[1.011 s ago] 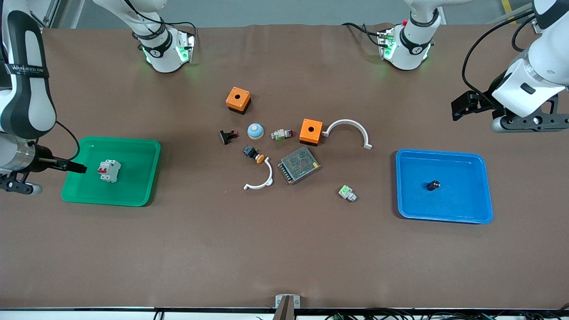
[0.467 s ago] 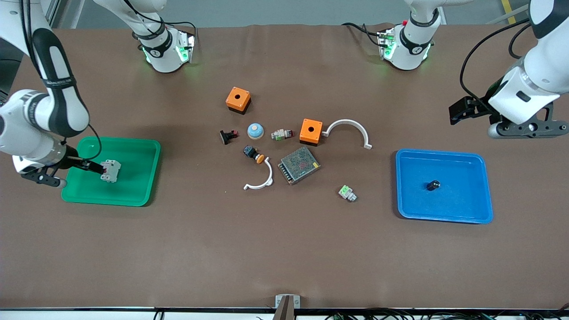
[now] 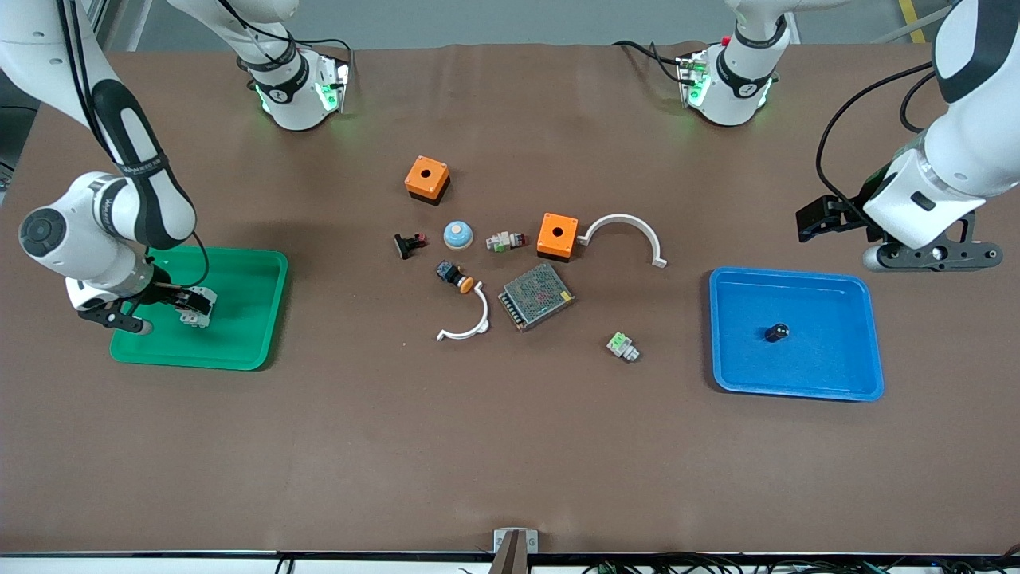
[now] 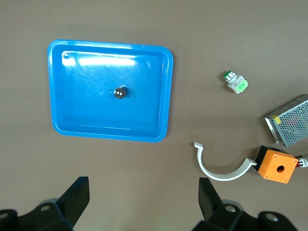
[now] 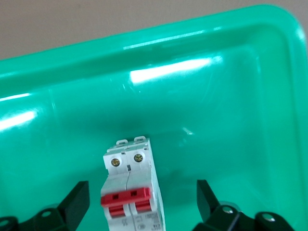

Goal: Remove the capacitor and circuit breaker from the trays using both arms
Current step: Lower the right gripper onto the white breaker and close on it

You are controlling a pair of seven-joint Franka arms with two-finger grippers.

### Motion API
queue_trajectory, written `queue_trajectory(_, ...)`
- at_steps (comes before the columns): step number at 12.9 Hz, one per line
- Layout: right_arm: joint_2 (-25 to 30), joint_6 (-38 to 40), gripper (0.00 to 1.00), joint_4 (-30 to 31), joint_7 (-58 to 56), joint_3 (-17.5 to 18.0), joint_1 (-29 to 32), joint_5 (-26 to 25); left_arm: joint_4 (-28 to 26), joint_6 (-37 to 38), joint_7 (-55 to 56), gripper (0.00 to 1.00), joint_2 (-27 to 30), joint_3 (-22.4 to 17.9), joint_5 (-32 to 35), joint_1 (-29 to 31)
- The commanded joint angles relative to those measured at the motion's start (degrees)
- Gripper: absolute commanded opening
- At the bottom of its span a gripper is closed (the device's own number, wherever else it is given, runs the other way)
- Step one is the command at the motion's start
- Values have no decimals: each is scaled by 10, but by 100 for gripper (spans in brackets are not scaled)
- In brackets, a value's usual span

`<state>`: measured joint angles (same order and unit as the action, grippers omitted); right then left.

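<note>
The breaker [image 3: 199,311], a pale block with red levers, lies in the green tray [image 3: 239,319] at the right arm's end of the table. My right gripper [image 3: 187,301] is low over it and open. In the right wrist view the breaker [image 5: 130,187] lies between the open fingers of the right gripper [image 5: 143,207], closer to one finger, on the tray floor [image 5: 216,96]. The capacitor [image 3: 777,332] lies in the blue tray [image 3: 797,276]. My left gripper [image 3: 814,218] is open and empty over bare table just outside that tray's rim. The left wrist view shows the left gripper [image 4: 143,202], capacitor [image 4: 119,92] and tray [image 4: 86,115].
Mid-table lie two orange boxes [image 3: 426,178] [image 3: 557,235], two white arcs [image 3: 625,231] [image 3: 466,323], a metal mesh box [image 3: 536,296], a blue dome [image 3: 458,233], an orange-capped push-button [image 3: 456,276], a red-tipped black part [image 3: 409,244] and green-faced blocks [image 3: 622,346] [image 3: 508,240].
My right arm has swung in over the green tray and brought its open gripper down around the breaker. My left gripper has moved toward the blue tray. The breaker and capacitor have not moved.
</note>
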<state>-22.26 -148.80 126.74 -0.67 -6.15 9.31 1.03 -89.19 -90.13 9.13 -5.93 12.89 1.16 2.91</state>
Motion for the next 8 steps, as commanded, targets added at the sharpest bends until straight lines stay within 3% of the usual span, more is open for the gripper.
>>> queue_trajectory(1,1,-8,80,7,-5,6,2,6,12,-5,7,100,-5,1,15,0)
queue_trajectory(5,5,16,18,-5,-5,7,-3,6,13,-5,7,100,-5,0,15,3)
queue_trajectory(6,7,35,8,-17,-5,8,-4,6,13,-5,7,100,-4,-1,15,4)
queue_trajectory(8,20,108,3,-54,-4,17,-14,6,14,-5,7,100,0,-2,14,5)
